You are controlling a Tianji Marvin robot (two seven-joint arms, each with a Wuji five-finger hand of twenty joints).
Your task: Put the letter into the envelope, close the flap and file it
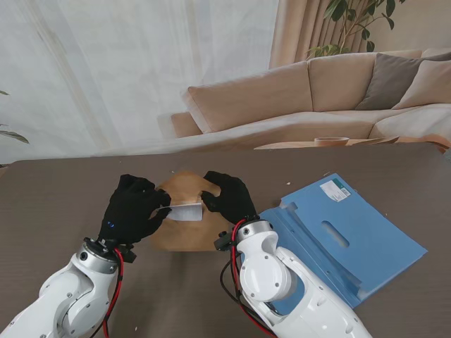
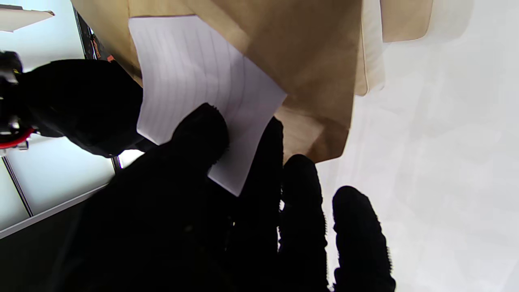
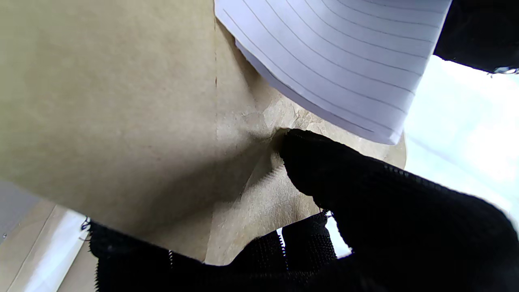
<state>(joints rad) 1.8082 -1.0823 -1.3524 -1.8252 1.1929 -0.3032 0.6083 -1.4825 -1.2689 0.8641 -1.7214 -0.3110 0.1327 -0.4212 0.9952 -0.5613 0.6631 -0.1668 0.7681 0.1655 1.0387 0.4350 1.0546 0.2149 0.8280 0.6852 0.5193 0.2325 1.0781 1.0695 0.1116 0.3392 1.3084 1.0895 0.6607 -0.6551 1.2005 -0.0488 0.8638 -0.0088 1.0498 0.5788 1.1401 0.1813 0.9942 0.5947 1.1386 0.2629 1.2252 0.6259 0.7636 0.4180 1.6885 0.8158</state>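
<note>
Letter (image 1: 186, 211) between both hands, over brown envelope (image 1: 184, 232).

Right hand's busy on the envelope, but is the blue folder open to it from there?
Probably yes, once freed: the blue folder lies uncovered right of the right hand, nothing between. Now that hand grips the envelope while the left hand holds the letter.

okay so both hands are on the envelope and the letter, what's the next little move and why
Probably the left hand should slide the letter deeper into the envelope. Much of the lined sheet is outside the mouth, and the right hand pinches the envelope, seemingly steadying it.
</note>
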